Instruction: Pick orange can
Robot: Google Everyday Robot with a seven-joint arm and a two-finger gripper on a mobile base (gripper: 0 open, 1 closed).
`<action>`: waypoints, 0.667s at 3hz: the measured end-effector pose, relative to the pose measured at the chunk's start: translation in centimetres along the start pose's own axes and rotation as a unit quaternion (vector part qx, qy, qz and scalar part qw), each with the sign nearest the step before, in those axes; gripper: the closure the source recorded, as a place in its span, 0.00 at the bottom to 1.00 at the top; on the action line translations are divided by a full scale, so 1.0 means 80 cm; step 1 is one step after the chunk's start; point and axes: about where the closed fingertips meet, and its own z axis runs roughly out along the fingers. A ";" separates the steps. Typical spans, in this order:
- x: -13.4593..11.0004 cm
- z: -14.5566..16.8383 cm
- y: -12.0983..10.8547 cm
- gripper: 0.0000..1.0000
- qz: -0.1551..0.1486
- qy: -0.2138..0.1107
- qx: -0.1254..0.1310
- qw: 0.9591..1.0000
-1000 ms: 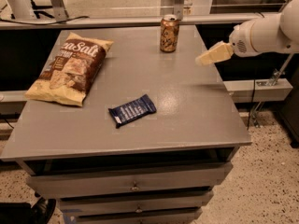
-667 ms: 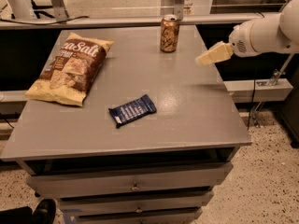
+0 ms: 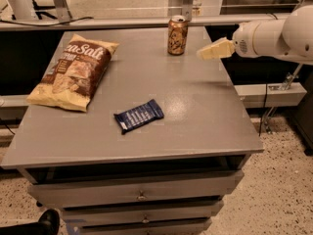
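The orange can (image 3: 177, 35) stands upright near the far edge of the grey table (image 3: 195, 111), orange-brown with pale swirls and a silver rim. My gripper (image 3: 204, 53) comes in from the right on a white arm, its pale fingers pointing left. It hangs above the table's right side, to the right of the can and a little nearer than it, apart from the can. It holds nothing that I can see.
A brown chip bag (image 3: 72, 72) lies flat at the table's left. A dark blue snack bar (image 3: 139, 116) lies near the middle front. Drawers (image 3: 142, 194) sit under the tabletop. A rail and metal frame stand behind the table.
The gripper has shifted slightly left toward the can. The can, bag and bar have not moved.
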 end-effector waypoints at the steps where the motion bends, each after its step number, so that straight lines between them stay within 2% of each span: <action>1: -0.031 0.050 0.005 0.00 0.027 -0.056 -0.016 0.998; 2: -0.054 0.090 0.018 0.00 0.051 -0.095 -0.047 0.993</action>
